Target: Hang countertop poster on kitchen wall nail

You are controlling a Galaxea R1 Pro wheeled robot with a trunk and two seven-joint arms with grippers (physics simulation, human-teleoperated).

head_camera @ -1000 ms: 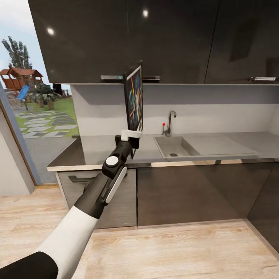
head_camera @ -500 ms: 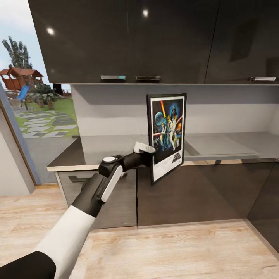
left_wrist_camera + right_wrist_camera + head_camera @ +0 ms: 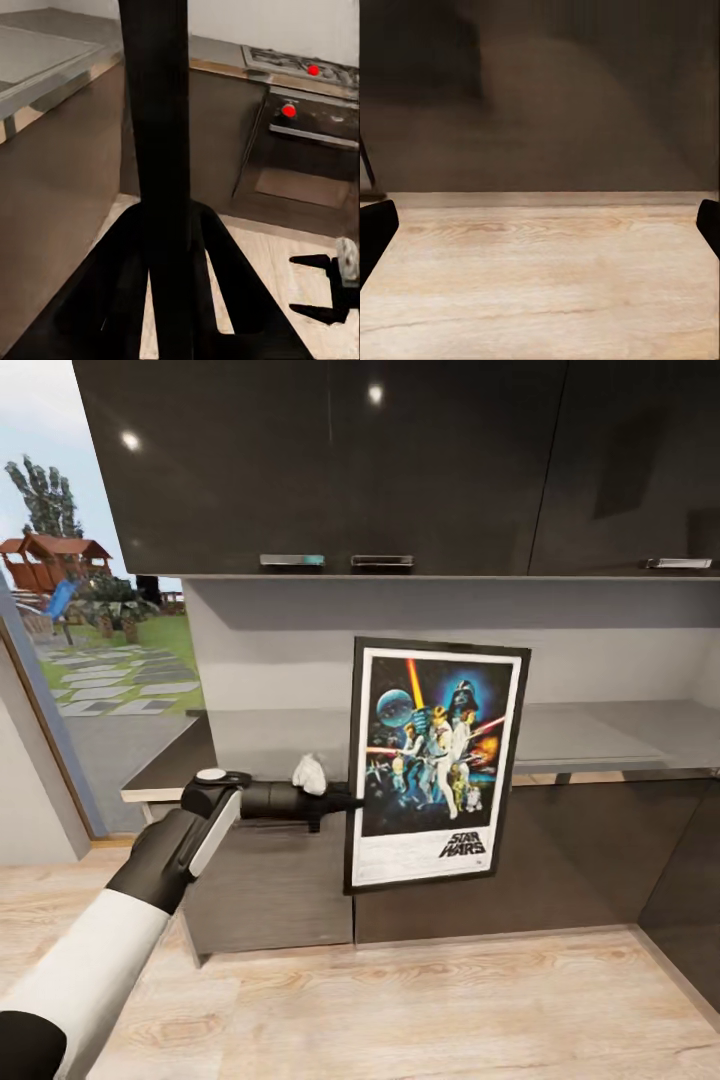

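Observation:
The poster (image 3: 436,764) hangs upright in front of the cabinets, its Star Wars artwork facing the head camera. My left gripper (image 3: 348,803) is shut on the left side of its black frame, with the arm reaching in level from the left. In the left wrist view the frame edge (image 3: 154,127) runs as a dark bar between the gripper's black fingers (image 3: 112,285). The grey kitchen countertop (image 3: 265,735) lies behind the poster, which hides the sink. My right gripper (image 3: 540,225) is open over the wooden floor, nothing between its fingers, and is seen small in the left wrist view.
Dark glossy wall cabinets (image 3: 330,460) hang above the counter, dark base cabinets (image 3: 560,850) stand below it. A glass door (image 3: 60,660) to the garden is at the left. A stove with red knobs (image 3: 313,70) stands further along. Wooden floor (image 3: 420,1010) spreads in front.
The left arm drew the poster off the counter, lowered it and swung it from edge-on to face the camera. It now covers the sink and tap.

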